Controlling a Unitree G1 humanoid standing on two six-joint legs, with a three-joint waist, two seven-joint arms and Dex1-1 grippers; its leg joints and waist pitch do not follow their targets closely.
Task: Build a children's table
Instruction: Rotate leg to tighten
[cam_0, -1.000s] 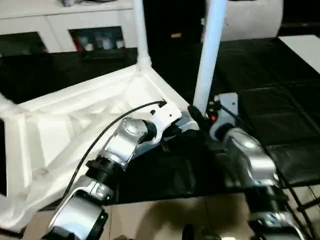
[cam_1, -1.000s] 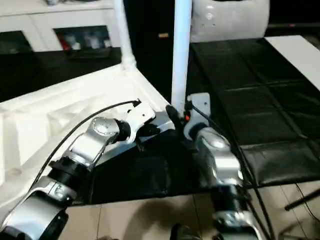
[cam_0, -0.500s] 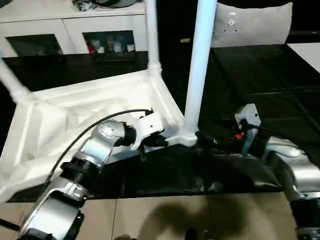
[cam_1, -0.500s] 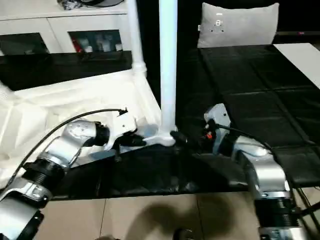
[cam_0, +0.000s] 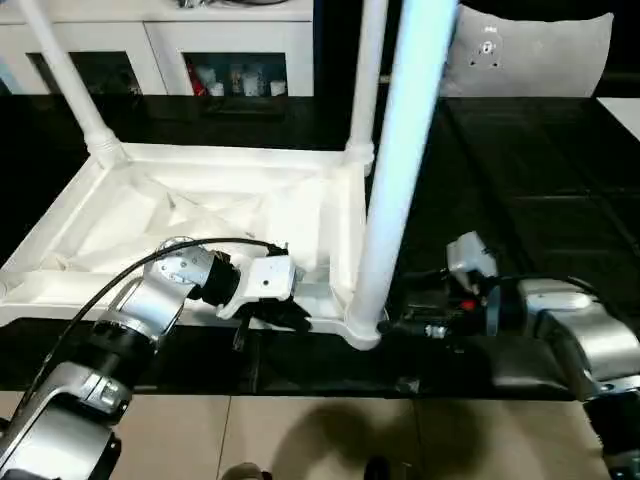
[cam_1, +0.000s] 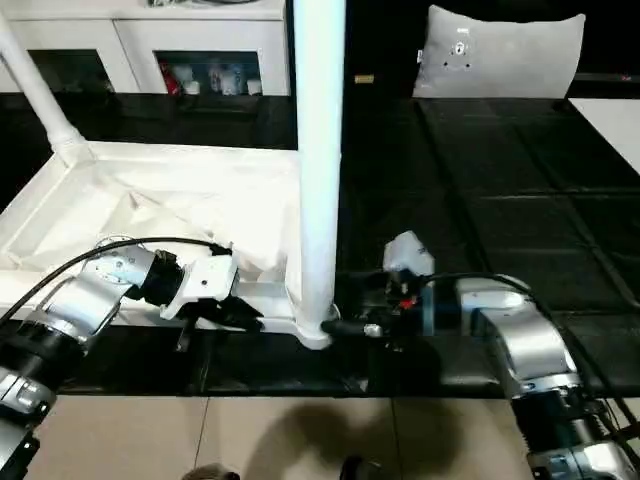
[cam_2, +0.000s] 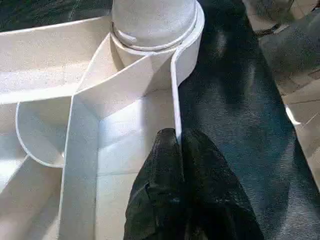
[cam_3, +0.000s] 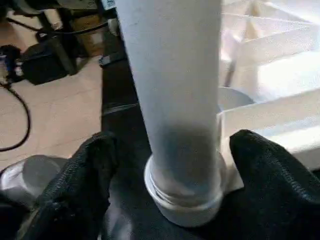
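Observation:
The white children's table top (cam_0: 200, 215) lies upside down on the black work surface, ribs facing up. Three white legs stand in its corner sockets: far left (cam_0: 70, 85), far right (cam_0: 365, 80), and near right (cam_0: 400, 170). My left gripper (cam_2: 179, 137) is shut on the thin near rim wall (cam_2: 175, 90), close to the near right corner socket (cam_2: 155, 35). My right gripper (cam_3: 182, 150) is open, with one black finger (cam_3: 95, 165) on each side of the base of the near right leg (cam_3: 175, 90). A gap shows between the fingers and the leg.
The black-covered work surface (cam_0: 540, 200) stretches to the right, and its front edge runs just below the table's near rim. A white glass-doored cabinet (cam_0: 230, 60) stands behind. A grey-white pad (cam_0: 530, 55) leans at the back right. Beige floor tiles (cam_0: 320, 440) lie below.
The view has shifted. The table top has swung round, so its near rim now lies along the work surface's front edge. My right arm has moved, fingers at the leg's base.

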